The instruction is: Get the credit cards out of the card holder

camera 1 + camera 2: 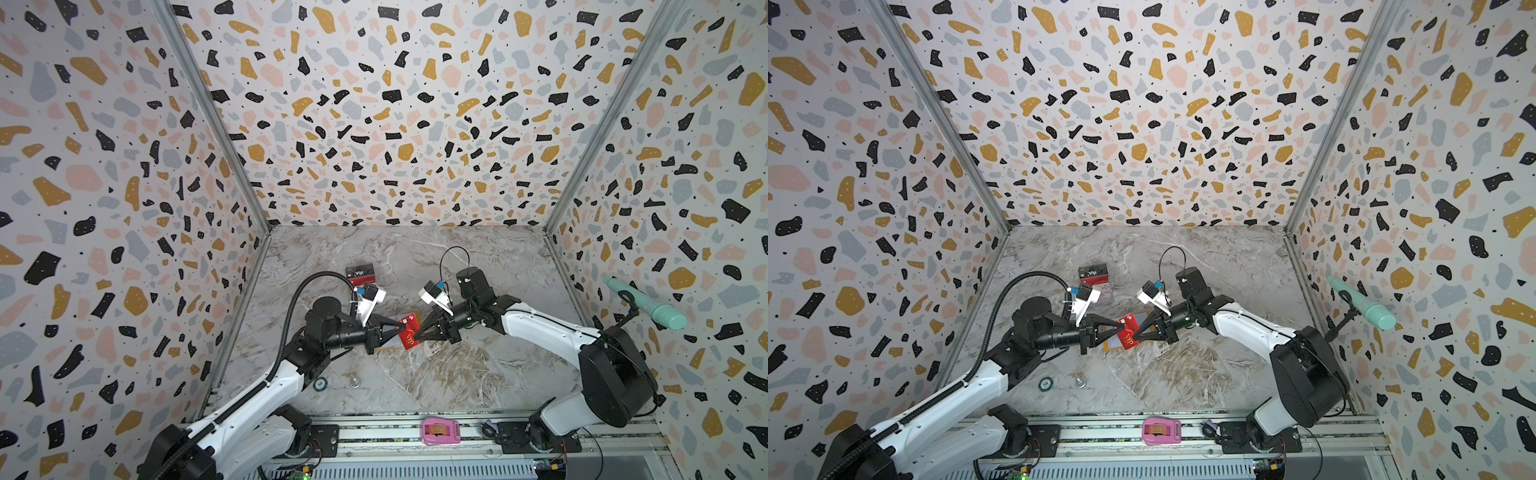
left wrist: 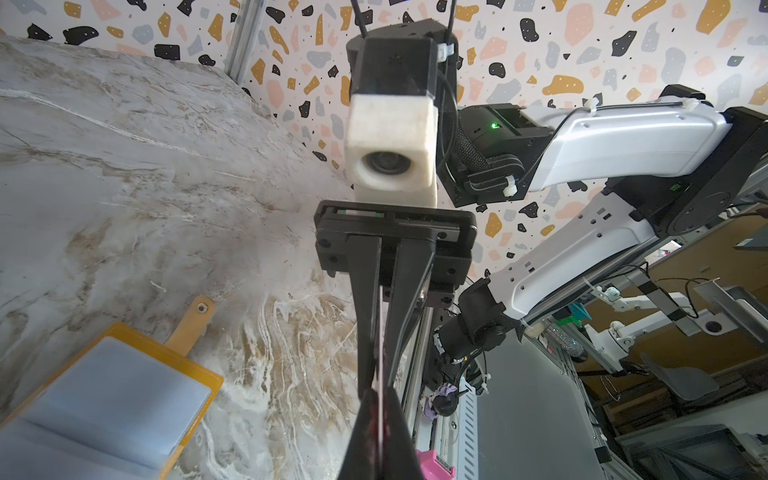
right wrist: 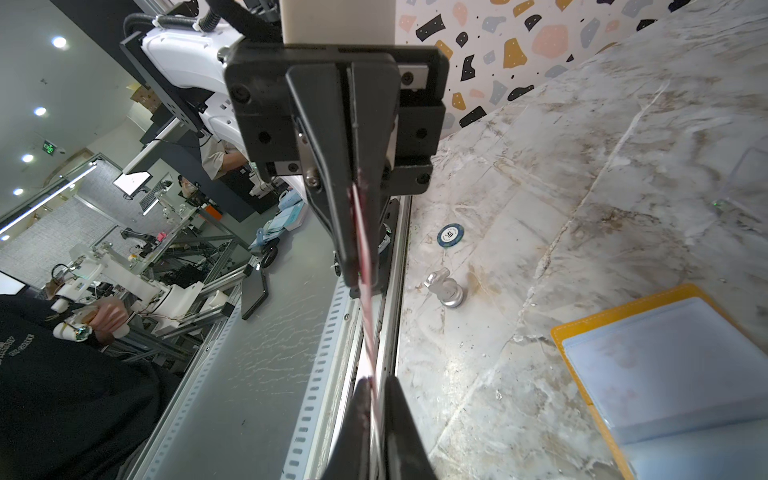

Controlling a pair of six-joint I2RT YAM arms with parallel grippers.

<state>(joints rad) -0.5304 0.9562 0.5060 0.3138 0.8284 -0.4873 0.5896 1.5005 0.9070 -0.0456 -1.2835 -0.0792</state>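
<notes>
Top views: hanging high above the front rail (image 1: pixel 374 432), looking down toward the back wall (image 1: pixel 395 124), taking in the whole marble surface (image 1: pixel 457 374) from afar.
Left wrist view: riding just behind the left gripper (image 2: pixel 380 395), facing the right gripper (image 2: pixel 379 368) head-on, very close.
Right wrist view: riding behind the right gripper, facing the left gripper and the lab room (image 3: pixel 83 166) beyond.
Shared: both wrist views are catching the dark red card (image 2: pixel 380 332) edge-on and the card holder (image 2: pixel 116 395) lying on the surface.
</notes>
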